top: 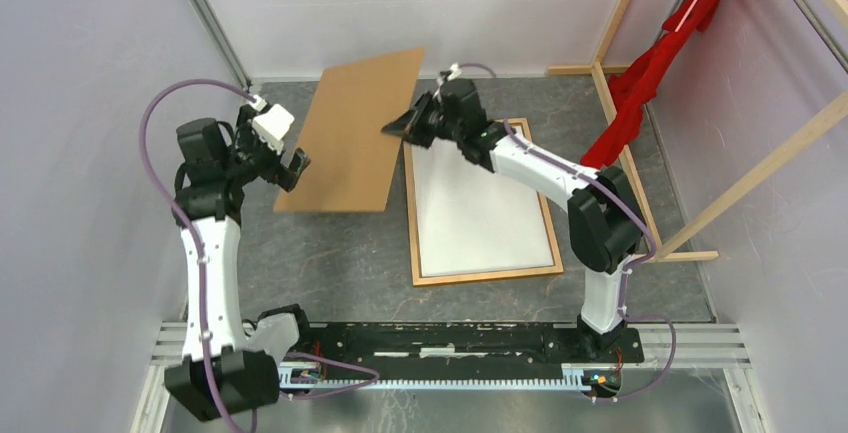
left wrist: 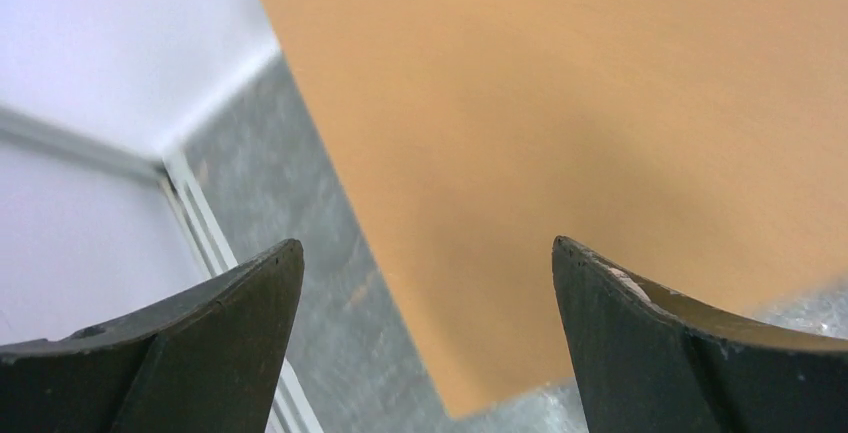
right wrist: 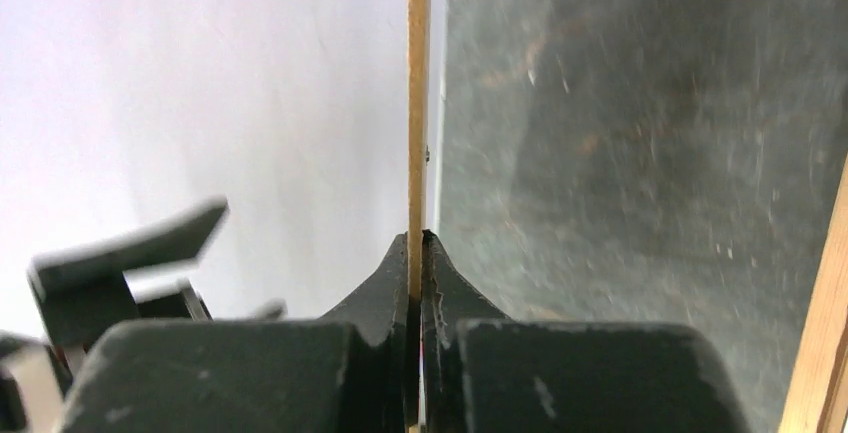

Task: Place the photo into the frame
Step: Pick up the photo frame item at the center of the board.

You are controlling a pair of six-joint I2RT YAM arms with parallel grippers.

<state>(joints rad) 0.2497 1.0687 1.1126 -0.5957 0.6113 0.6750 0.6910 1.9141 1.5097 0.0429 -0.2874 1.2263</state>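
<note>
At the left of the top view, the left tool (top: 293, 167) is spread wide, hovering just beside the left edge of a brown board (top: 360, 133) without touching it. The board hangs tilted above the grey bench (top: 330, 253), in the upper middle. The right tool (top: 400, 125) is pressed together on the board's right edge, pinching it. Right of centre, the frame (top: 485, 275) lies flat on the bench with a white sheet (top: 480, 208) filling it, possibly the photo face down, though I cannot tell. At the far right, red cloth (top: 650, 83) drapes on pale beams (top: 690, 223).
</note>
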